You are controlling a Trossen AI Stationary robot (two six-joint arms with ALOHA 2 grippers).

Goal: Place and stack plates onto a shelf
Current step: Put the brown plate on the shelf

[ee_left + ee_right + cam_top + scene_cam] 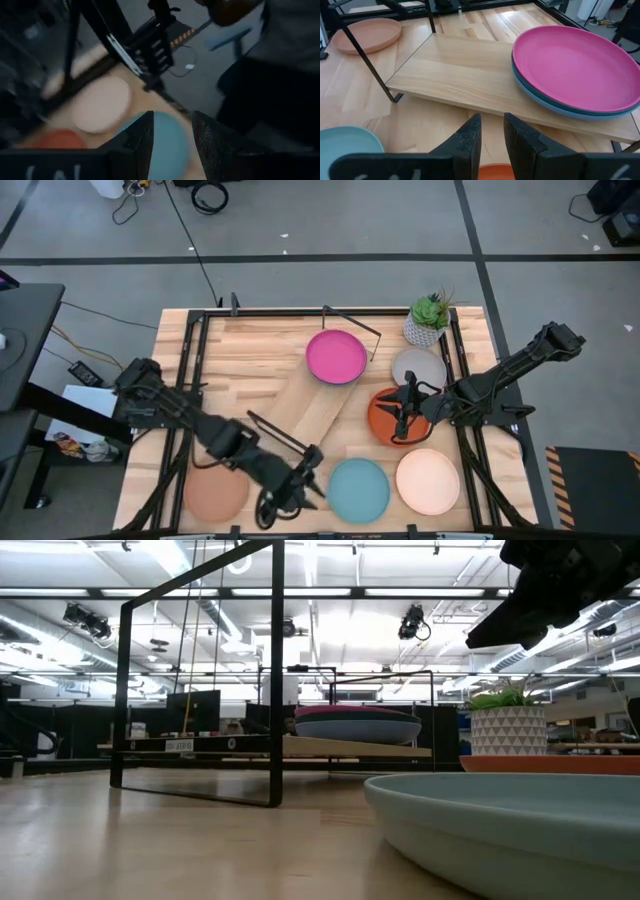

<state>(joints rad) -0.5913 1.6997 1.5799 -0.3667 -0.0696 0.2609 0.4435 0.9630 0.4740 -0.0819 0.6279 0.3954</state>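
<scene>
Right gripper (404,412): hangs over the round orange plastic plate (383,423) at the right of the slatted wooden tabletop (250,345), dark fingers (468,141) slightly parted and holding nothing. Its wrist camera looks across the shelf, which suggests it is idle above the orange plate, pointing toward the shelf.

Left gripper (300,480): is high up toward the near edge of the table, just beside the round light-teal plastic plate (358,488); fingers (141,138) spread, empty. Judged to be passing high beside that plate.

Shelf, light-wood plank with thin black wire end frames (300,405): lies diagonally across the middle of the tabletop, so each arm can reach one end.

Round pink plastic plate (336,356): sits on the far end of the shelf, stacked on a round blue plastic plate (555,102) whose rim shows beneath it in the right wrist view. The stack occupies one end, leaving the other bare for a second pile.

Round grey plastic plate (420,364): on the table, touching or overlapping the orange plate's far side.

Round cream-pink plastic plate (428,481): on the table near the right front corner, just beside the light-teal plate.

Round tan plastic plate (215,490): on the table at the left front, partly under the left arm.

Small potted plant in a white patterned pot (428,320): far right corner, clear of the work.
</scene>
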